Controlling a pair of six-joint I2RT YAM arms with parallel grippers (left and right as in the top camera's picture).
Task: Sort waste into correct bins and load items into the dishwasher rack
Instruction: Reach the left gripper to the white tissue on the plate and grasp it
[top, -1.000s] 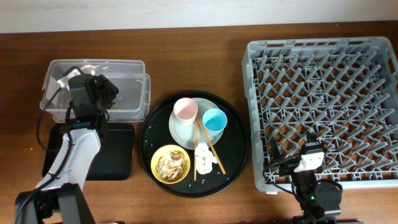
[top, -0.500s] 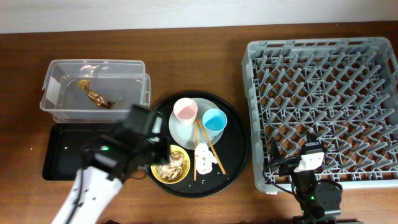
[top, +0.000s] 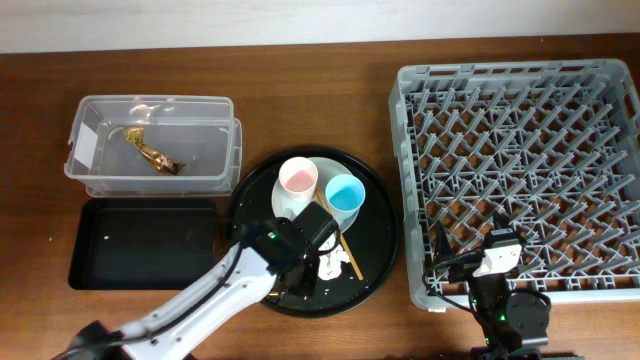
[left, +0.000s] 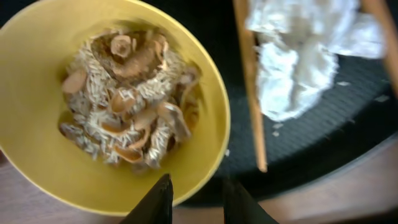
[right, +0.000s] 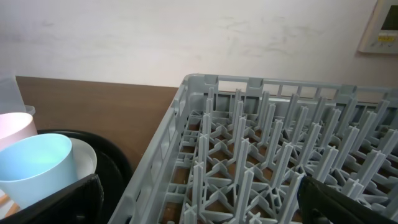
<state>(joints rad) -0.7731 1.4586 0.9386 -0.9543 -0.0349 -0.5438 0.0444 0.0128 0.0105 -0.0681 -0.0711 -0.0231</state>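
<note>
Left wrist: left fingers parted over yellow bowl of food scraps.

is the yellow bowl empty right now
No, the yellow bowl holds a heap of brownish food scraps in the left wrist view.

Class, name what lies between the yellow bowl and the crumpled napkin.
A wooden chopstick lies between bowl and napkin, seen in the left wrist view.

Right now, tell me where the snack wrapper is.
In the overhead view, the brown-gold snack wrapper lies inside the clear plastic tub at the upper left, directly above the shallow black tray in that view.
</note>
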